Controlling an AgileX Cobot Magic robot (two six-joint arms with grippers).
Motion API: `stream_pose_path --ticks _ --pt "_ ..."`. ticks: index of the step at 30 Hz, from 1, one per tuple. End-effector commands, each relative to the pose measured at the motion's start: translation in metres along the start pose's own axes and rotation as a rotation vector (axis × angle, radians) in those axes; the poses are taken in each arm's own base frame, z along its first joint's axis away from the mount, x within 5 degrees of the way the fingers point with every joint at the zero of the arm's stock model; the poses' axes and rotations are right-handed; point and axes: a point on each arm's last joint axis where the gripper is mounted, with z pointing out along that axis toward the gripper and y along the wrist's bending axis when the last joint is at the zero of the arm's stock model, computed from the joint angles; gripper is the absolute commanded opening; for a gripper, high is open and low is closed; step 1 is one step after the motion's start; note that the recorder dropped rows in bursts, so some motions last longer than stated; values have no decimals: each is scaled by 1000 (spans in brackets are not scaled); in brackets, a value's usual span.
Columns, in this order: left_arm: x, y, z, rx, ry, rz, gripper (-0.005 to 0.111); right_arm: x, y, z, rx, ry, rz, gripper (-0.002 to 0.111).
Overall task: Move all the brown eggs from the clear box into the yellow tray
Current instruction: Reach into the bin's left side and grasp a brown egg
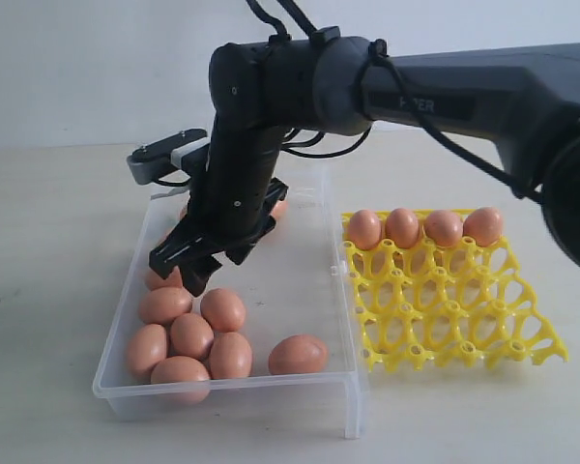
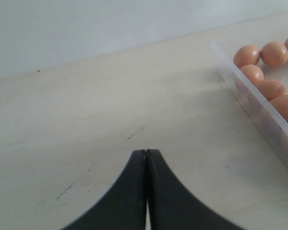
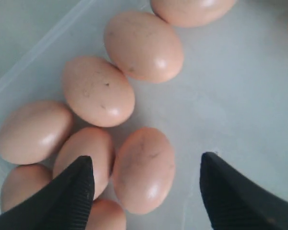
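The clear box (image 1: 271,391) lies left of the yellow tray (image 1: 464,309). Several brown eggs (image 1: 222,309) cluster at the box's near left end, and one egg (image 1: 297,354) lies apart by the front wall. Several more eggs (image 1: 423,228) fill the tray's far row. My right gripper (image 1: 216,274) reaches across and hangs open just above the cluster. In the right wrist view the right gripper (image 3: 146,158) straddles one egg (image 3: 144,170) without touching it. My left gripper (image 2: 146,152) is shut and empty over bare table, beside the box wall (image 2: 259,112).
The right arm (image 1: 445,92) spans above the tray and the box's far end, hiding part of the box. More eggs (image 1: 278,208) show behind the gripper at the far end. The light table (image 1: 48,290) extends left of the box.
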Motion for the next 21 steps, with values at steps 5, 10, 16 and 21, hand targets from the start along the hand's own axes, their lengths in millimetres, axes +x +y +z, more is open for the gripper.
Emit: stream_pose_path --ticks 5,10,16,21 --pt "-2 0 -1 -1 -17 -1 0 0 -8 25 32 66 -10 62" --pt "-2 0 -1 -1 -17 -1 0 3 -6 43 -14 97 23 62" --pt "-2 0 -1 -1 -17 -1 0 4 -6 48 -28 104 33 32" --pt "-2 0 -1 -1 -17 -1 0 -2 -12 33 14 28 22 0"
